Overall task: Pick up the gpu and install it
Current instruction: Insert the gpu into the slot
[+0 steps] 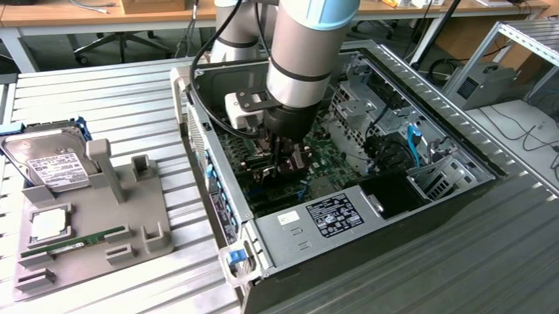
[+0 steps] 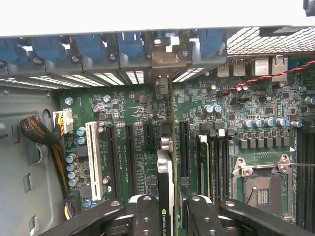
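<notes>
The fingers (image 2: 147, 216) are clamping the gpu (image 2: 166, 196) edge-on between them, so the gripper (image 2: 170, 216) is closing on the card with its thin board standing upright over the motherboard (image 2: 133, 123). Holding it on edge is lining its lower edge up with a long expansion slot, and its bracket end is pointing toward the rear wall of the computer case (image 1: 419, 229), where the blue latches (image 2: 128, 46) are sitting. The arm (image 1: 306, 59) is reaching steeply down into the open case, wrist near vertical.
</notes>
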{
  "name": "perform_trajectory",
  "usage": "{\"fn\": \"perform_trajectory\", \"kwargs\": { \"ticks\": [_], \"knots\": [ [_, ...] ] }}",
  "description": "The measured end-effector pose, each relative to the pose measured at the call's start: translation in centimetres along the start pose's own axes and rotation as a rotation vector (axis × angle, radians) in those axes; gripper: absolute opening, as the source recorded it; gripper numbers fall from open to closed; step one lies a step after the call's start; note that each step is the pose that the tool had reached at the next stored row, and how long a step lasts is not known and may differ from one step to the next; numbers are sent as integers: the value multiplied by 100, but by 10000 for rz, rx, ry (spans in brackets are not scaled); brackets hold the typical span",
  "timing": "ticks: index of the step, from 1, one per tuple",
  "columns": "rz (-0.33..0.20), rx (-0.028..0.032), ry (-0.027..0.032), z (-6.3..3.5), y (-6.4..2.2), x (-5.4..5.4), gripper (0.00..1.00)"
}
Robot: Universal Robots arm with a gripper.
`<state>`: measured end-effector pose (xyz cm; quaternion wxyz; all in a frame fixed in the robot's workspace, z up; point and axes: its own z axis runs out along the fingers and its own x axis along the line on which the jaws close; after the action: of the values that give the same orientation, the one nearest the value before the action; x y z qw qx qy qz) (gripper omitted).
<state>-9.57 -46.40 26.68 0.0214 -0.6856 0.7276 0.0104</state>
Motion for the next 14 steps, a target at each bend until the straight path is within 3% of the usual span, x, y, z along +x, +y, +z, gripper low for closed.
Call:
{"fn": "perform_trajectory", "kwargs": {
  "ticks": [14],
  "knots": [
    [1,5,-4,53,10,4,26]
  ]
}}
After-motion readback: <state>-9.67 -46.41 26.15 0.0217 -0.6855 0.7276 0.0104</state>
